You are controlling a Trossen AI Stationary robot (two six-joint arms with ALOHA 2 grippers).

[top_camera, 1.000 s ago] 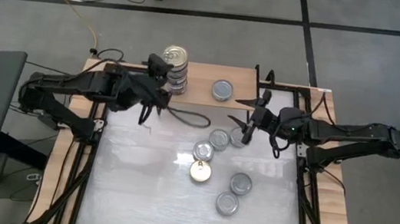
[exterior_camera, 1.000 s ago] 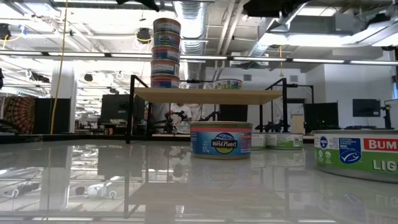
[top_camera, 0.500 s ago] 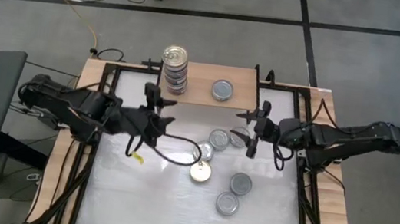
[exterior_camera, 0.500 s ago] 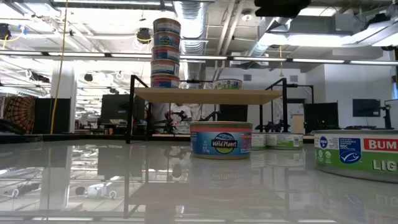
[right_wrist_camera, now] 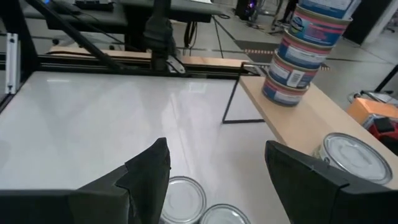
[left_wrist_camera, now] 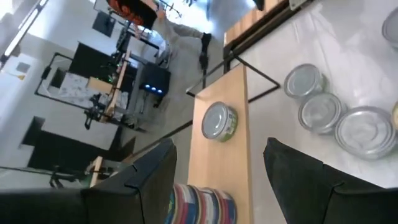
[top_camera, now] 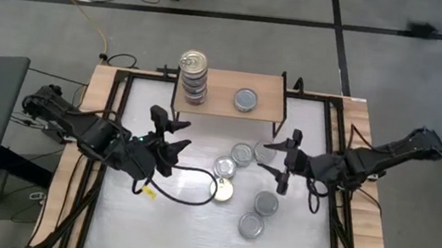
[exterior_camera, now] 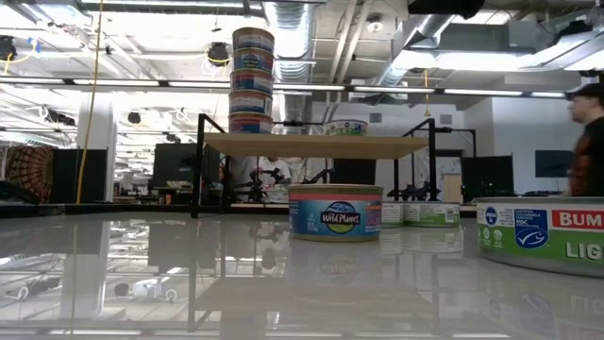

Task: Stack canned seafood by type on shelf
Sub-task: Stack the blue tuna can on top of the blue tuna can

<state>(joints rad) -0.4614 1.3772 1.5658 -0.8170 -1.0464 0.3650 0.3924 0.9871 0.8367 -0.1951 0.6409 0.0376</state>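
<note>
A tall stack of cans (top_camera: 193, 74) stands on the left end of the light-wood shelf (top_camera: 223, 98), and a single silver-lidded can (top_camera: 245, 100) sits beside it. Several loose cans rest on the white table: silver ones (top_camera: 242, 153), (top_camera: 266, 203), (top_camera: 251, 226) and a gold-lidded one (top_camera: 221, 191). My left gripper (top_camera: 167, 130) hovers open over the table, near of the stack. My right gripper (top_camera: 288, 161) is open too, just right of the loose cans. In the left wrist view the single can (left_wrist_camera: 217, 119) lies ahead; in the right wrist view the stack (right_wrist_camera: 305, 50) does.
A black cable (top_camera: 189, 174) loops across the table from the left arm toward the loose cans. The table's left half (top_camera: 132, 215) is bare white surface. Black frame rails run along both sides. A person (exterior_camera: 587, 142) stands in the room beyond the table.
My left gripper has drawn back from the stack on the shelf toward the table's near edge. My right gripper has also moved from the shelf's right end toward the near edge, stopping beside the loose cans. No can has moved.
</note>
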